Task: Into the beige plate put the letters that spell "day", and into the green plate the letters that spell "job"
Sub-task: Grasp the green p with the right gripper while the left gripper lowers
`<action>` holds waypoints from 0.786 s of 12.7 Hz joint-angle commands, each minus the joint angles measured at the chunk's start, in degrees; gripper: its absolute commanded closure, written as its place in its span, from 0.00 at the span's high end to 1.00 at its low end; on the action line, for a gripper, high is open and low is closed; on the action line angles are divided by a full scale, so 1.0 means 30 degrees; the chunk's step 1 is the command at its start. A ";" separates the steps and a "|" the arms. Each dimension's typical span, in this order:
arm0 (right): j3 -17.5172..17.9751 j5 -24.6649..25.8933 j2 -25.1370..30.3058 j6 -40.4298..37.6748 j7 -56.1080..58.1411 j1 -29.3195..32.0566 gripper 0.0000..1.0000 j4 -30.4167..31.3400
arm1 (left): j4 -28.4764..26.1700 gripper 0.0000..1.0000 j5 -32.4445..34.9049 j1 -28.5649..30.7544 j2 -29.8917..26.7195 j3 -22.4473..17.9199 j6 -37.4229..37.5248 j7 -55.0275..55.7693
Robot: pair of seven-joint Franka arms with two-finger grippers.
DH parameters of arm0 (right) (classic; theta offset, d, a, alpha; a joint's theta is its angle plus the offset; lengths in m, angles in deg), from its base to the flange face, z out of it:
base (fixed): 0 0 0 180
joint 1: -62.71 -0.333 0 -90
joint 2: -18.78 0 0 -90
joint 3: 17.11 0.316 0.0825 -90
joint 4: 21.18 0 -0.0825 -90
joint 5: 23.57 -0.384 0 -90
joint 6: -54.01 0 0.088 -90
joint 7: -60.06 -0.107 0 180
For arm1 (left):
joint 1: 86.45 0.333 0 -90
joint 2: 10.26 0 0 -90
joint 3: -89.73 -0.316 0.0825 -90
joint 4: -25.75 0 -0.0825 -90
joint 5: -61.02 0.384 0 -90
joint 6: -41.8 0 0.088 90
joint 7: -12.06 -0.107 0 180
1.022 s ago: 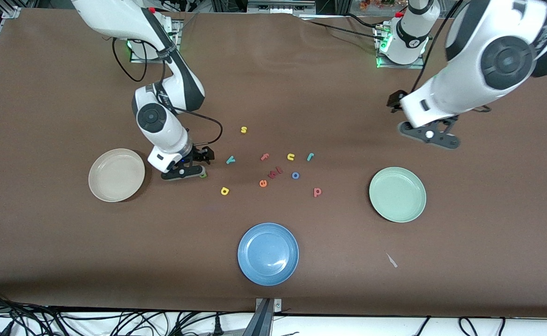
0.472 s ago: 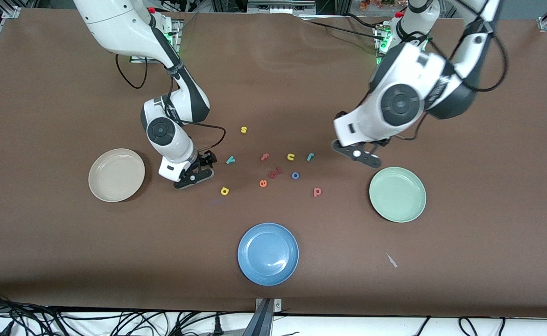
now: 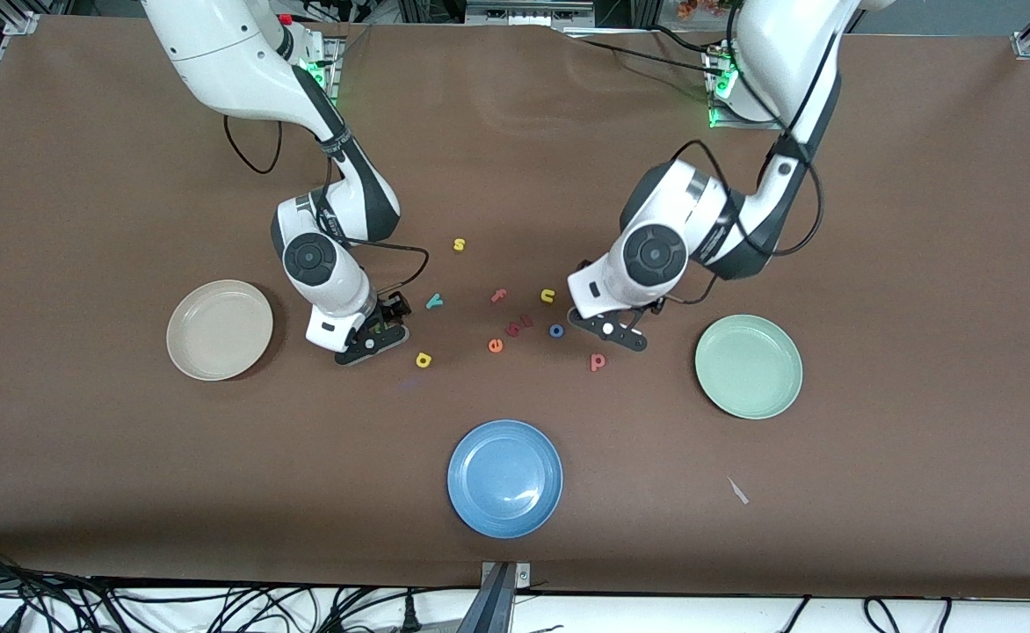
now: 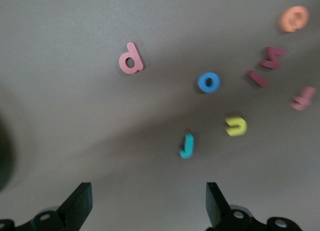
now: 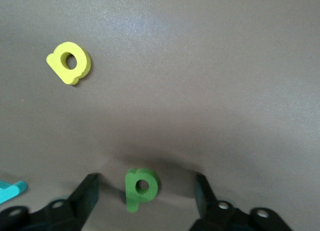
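My right gripper (image 5: 145, 201) is down at the table and open, one finger on each side of the green "d" (image 5: 141, 188), with a gap on both sides. The yellow "a" (image 5: 70, 62) lies close by, and the teal "y" (image 3: 433, 301) lies farther from the front camera. The beige plate (image 3: 220, 330) is beside that gripper (image 3: 373, 338). My left gripper (image 4: 147, 206) hangs open and holds nothing, just short of the teal "j" (image 4: 187, 145). The blue "o" (image 4: 208, 82) and salmon "p" (image 4: 131, 59) lie past it. The green plate (image 3: 748, 366) is toward the left arm's end.
A blue plate (image 3: 504, 477) sits near the front edge. Other letters lie among the task's own: yellow "s" (image 3: 459, 244), yellow "u" (image 3: 547, 295), pink "f" (image 3: 498, 296), orange "e" (image 3: 495, 345) and dark red pieces (image 3: 519, 325). A small scrap (image 3: 737, 491) lies near the green plate.
My left arm has swung in from its end of the table and come down over the "j", hiding it in the front view. My right gripper has shifted slightly around the "d".
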 commanded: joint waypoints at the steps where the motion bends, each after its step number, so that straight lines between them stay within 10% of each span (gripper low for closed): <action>1: 0.0031 0.0135 -0.0153 -0.0163 0.0599 0.0024 0.73 -0.0368 | 0.0154 1.00 -0.0020 -0.0424 0.0381 -0.0152 -0.0264 0.0435; 5: 0.0031 0.0135 -0.0064 -0.0425 0.0631 0.0024 0.56 -0.0339 | -0.0138 1.00 -0.0020 -0.1448 0.1319 -0.0152 -0.1724 0.1658; 10: 0.0060 0.0135 -0.0064 -0.0632 0.0484 0.0024 0.29 -0.0339 | -0.0637 0.69 0.1383 -0.2007 0.1644 -0.0123 -0.2812 0.2399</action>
